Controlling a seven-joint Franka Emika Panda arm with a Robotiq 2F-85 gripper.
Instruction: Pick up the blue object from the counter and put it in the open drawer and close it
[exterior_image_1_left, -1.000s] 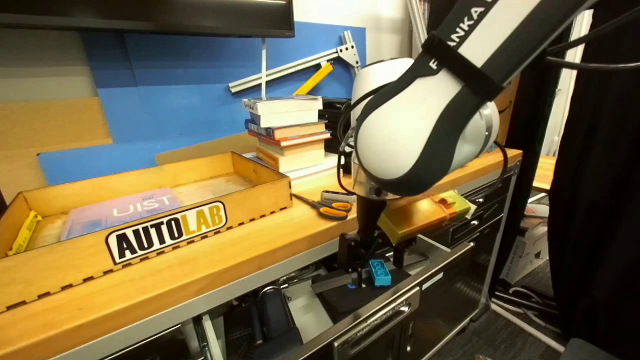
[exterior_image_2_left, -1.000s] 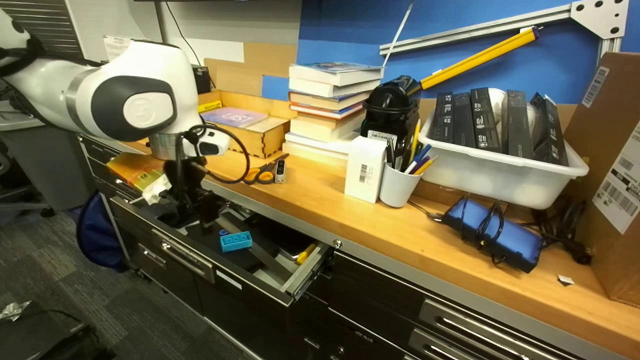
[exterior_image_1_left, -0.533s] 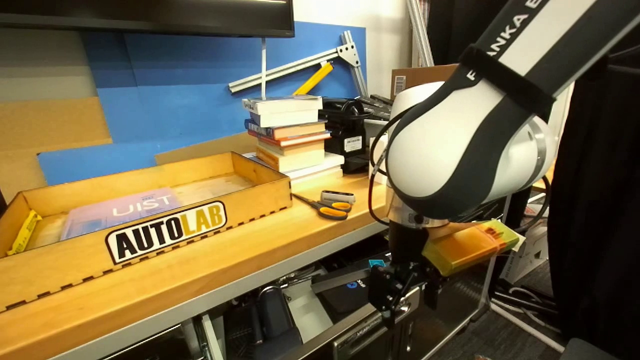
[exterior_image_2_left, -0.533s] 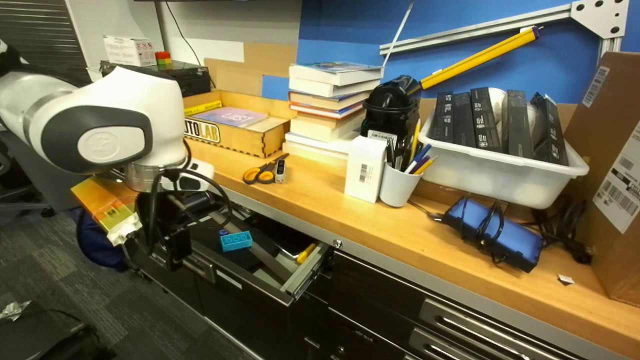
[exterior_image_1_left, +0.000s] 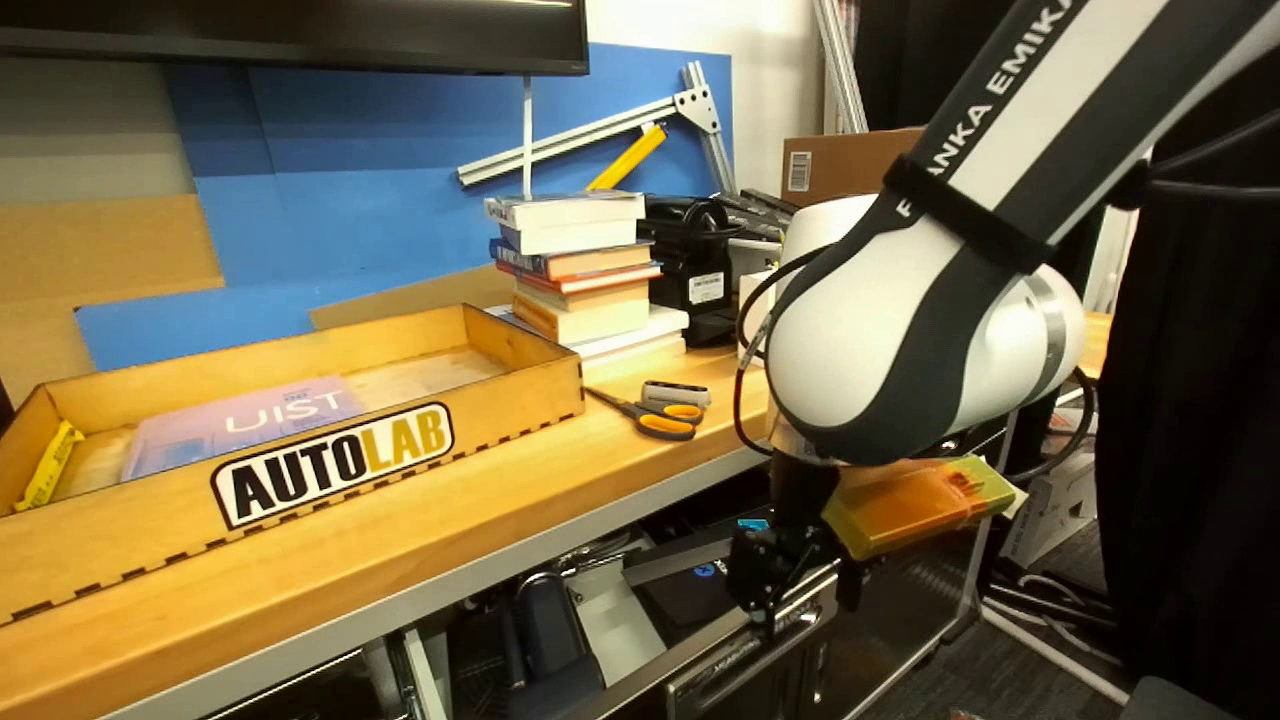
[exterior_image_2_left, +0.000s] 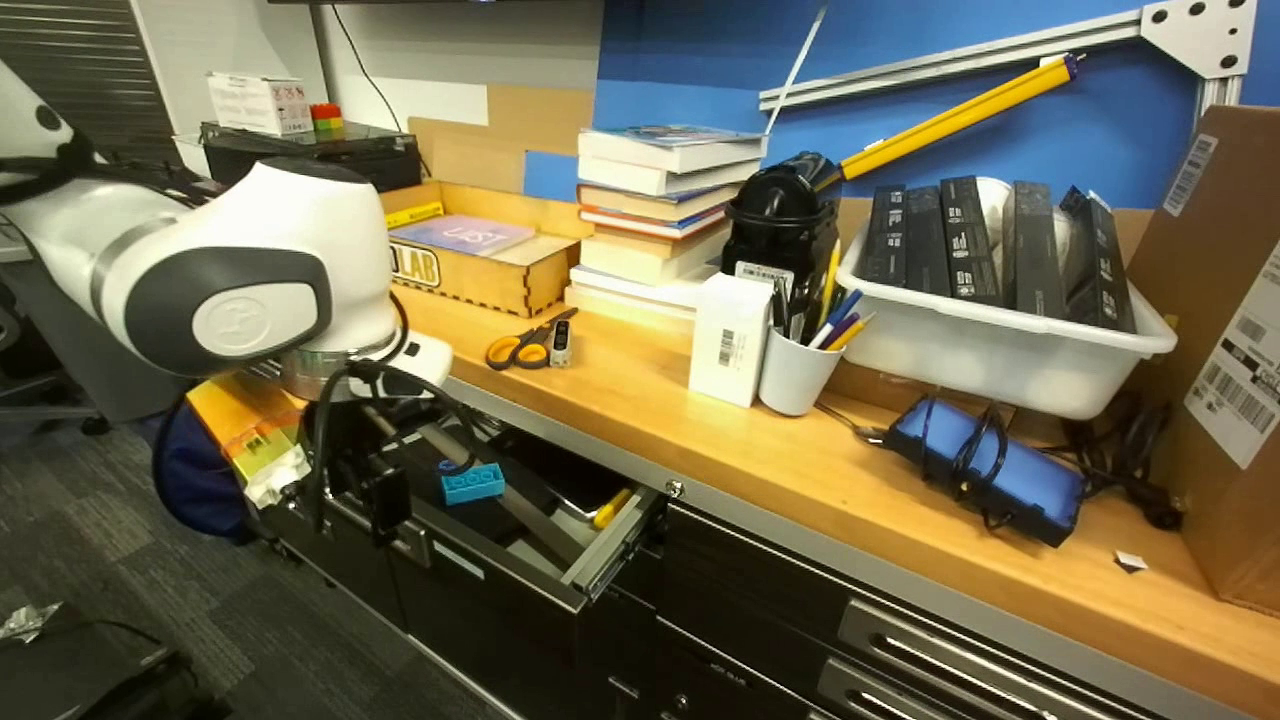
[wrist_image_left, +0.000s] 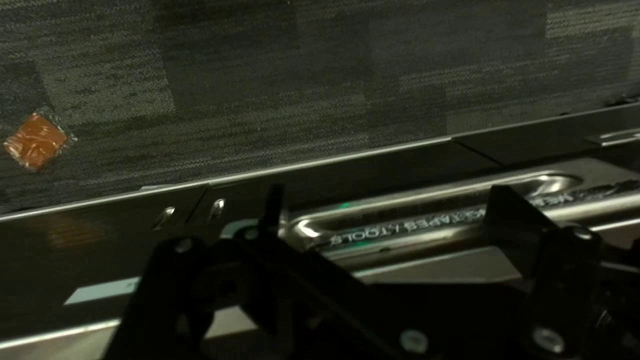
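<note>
OK, wide-spread, empty black tool (wrist_image_left: 388, 192) could slam dark-grey drawer (exterior_image_2_left: 522, 591), sliding light-blue studded brick (exterior_image_2_left: 472, 485) at tool's three o'clock in an exterior view.

Claw (wrist_image_left: 387, 210) fingers (wrist_image_left: 274, 212) spread well apart. Silver drawer handle (wrist_image_left: 430, 197) shows between fingertips, running past one of them; contact cannot be told. Lettering (wrist_image_left: 400, 228) along handle includes TAPES and TOOLS. Outside opposite finger: pale label (wrist_image_left: 102, 291) on dark drawer front (wrist_image_left: 55, 315); farther out, two small silver pulls (wrist_image_left: 217, 208). Beyond fingertips: grey carpet (wrist_image_left: 300, 75), orange shiny-wrapped packet (wrist_image_left: 36, 141) well apart.
</note>
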